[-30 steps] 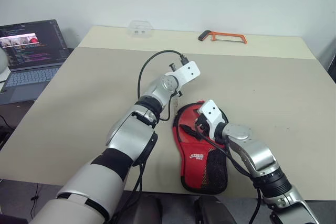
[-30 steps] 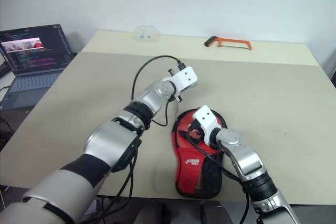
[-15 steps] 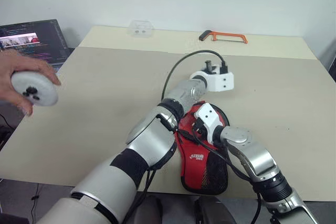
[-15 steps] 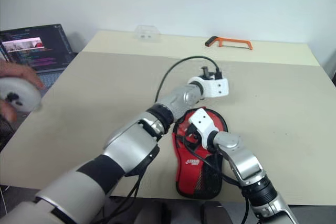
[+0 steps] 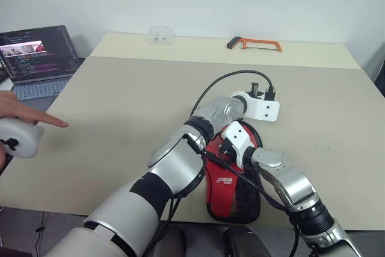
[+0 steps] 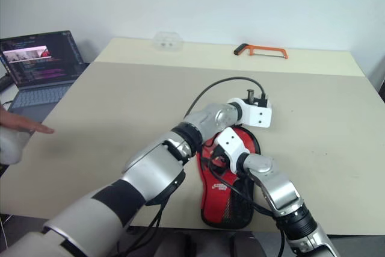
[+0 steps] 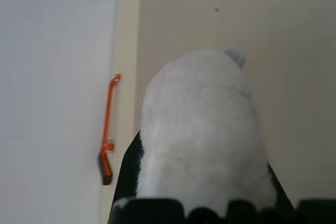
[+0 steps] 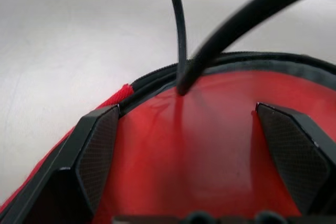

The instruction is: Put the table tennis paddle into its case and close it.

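Note:
The case lies flat near the table's front edge, red side with white logo and black mesh up, its round end pointing away from me. My right gripper is open, its fingers spread wide just above the red round end, beside the black zip edge. My left arm reaches across the case from the left. Its gripper hovers just past the case's far end. A pale blurred shape blocks the left wrist view. The table tennis paddle is hidden.
An orange hacksaw and a small clear box lie at the far edge of the beige table. A laptop sits off its left side. A person's hand holds a white round device at the left edge.
My left arm swung rightward across the case's far end and its wrist rolled. A person's hand with a white device came in at the left and sank. My right gripper stayed put.

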Available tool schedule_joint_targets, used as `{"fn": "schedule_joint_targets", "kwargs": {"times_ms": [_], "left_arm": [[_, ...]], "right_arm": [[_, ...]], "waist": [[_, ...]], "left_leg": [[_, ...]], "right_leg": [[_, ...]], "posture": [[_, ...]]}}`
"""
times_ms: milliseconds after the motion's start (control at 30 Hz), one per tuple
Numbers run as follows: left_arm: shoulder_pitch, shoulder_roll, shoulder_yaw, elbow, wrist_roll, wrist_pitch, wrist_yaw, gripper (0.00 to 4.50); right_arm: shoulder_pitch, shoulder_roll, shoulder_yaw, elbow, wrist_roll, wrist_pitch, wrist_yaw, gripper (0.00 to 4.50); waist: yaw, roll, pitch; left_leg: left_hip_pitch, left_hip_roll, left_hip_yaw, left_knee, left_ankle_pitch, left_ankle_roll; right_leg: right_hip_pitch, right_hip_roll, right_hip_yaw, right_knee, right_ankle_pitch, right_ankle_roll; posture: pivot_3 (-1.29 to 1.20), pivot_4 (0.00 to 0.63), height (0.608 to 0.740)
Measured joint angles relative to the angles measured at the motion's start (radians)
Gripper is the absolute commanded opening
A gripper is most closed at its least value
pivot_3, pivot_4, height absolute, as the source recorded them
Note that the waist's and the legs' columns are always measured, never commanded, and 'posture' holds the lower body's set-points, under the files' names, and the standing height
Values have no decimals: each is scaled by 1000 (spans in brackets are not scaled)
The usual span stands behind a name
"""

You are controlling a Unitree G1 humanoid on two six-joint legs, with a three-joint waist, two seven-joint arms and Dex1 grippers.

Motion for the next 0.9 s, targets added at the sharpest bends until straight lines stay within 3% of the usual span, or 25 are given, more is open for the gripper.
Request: {"fn": "schedule_joint_targets", "kwargs": {"times_ms": [100,133,433,633,900], "left_arm": [[24,17,27,-12,-29,-4,-108,727],[30,24,36,-14,-38,-1,-136,1445],[61,53,105,-16,-107,28,-236,4485],[43,63,202,-17,-204,87,-348,4485],[-40,150,314,-73,-344,140,-567,4485]], "right_arm": [[-17,1,11,32,-7,-17,10,4500],[-25,4,13,46,-7,-21,15,4500],[-54,19,11,101,-8,-49,35,4500],[-55,-6,10,104,-8,-73,69,4500],[-67,-73,6,118,3,-120,148,4500]], "waist": [[-9,0,-3],[-14,0,-3],[-23,0,-2],[-22,0,-2],[-17,0,-2]], "left_leg": [[4,0,1,0,0,0],[6,0,0,-1,0,0],[10,0,0,-1,0,0],[9,0,0,-1,0,0],[7,0,-1,-1,0,0]], "right_leg": [[4,0,0,0,0,0],[6,0,0,0,0,0],[11,0,0,0,0,0],[10,0,-1,-1,-1,1],[10,0,-2,-4,-1,1]], "posture": [[0,150,740],[0,150,740],[0,150,740],[0,150,740],[0,150,740]]}}
